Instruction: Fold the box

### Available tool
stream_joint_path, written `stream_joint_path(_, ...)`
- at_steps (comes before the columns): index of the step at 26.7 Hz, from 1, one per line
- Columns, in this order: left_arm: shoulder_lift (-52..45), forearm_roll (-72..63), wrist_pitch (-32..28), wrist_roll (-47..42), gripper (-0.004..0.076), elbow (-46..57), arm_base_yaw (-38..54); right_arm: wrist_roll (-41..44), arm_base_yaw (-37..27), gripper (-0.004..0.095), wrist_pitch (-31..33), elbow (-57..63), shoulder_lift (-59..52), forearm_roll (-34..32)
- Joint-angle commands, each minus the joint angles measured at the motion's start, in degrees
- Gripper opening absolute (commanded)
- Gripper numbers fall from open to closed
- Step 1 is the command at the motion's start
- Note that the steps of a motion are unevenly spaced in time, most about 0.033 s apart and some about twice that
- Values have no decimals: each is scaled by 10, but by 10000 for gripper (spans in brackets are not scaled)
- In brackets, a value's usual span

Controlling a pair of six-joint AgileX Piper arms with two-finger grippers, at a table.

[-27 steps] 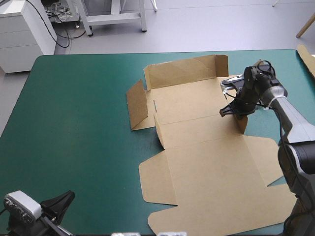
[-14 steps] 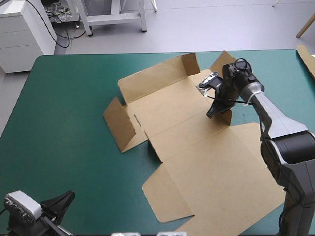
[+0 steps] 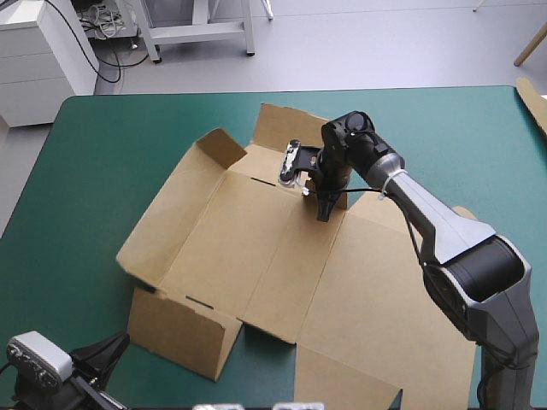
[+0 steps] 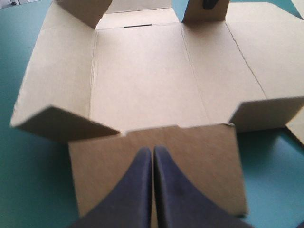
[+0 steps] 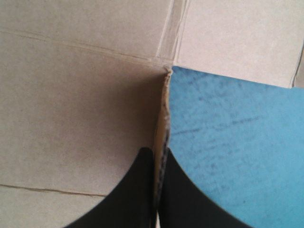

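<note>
The box (image 3: 256, 248) appears light and stiff, hinging at its scores; the right gripper (image 3: 323, 209) clamps an upright flap (image 5: 163, 114) by its edge, a sound hold; the left gripper (image 4: 153, 151) is closed, empty.

The box (image 3: 248, 248) is plain brown, cover (image 3: 102, 171) teal-green, right claw (image 3: 323, 210) black.

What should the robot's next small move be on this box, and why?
Probably keep turning the box with the right gripper until it sits square. The left gripper is shut and empty, the raised near wall stands just ahead of it, and the right gripper is shut on a raised flap at the far side of the box, turning it.
</note>
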Motion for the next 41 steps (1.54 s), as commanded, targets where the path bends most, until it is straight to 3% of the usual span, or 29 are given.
stream_joint_path(1, 10, -9, -44, -1, -8, -12, -3, -51, 28, -22, -6, -22, -28, -2)
stream_joint_path(9, 10, -11, -44, 2, -8, -12, -3, -129, 75, -22, -17, -23, -17, -9)
stream_joint_path(15, 10, -12, -44, 2, -8, -12, -3, -120, 74, -22, -34, -23, 19, -82)
stream_joint_path(27, 10, -12, -44, 2, -8, -12, -3, -103, 74, -14, -81, -30, 51, -82)
stream_joint_path(29, 10, -12, -44, 2, -8, -12, -3, -99, 74, 15, -82, -32, 50, -83)
stream_joint_path(32, 10, -12, -44, 2, -8, -12, -3, -94, 74, 140, -71, -49, 50, -80)
stream_joint_path(34, 10, -12, -44, 2, -8, -12, -3, -78, 74, 357, -49, -85, 50, -79)
stream_joint_path(36, 10, -12, -44, 2, -8, -12, -3, -59, 74, 428, -23, -117, 50, -79)
stream_joint_path(41, 10, -12, -44, 2, -8, -12, -3, 44, 74, 449, -6, -184, 18, -79)
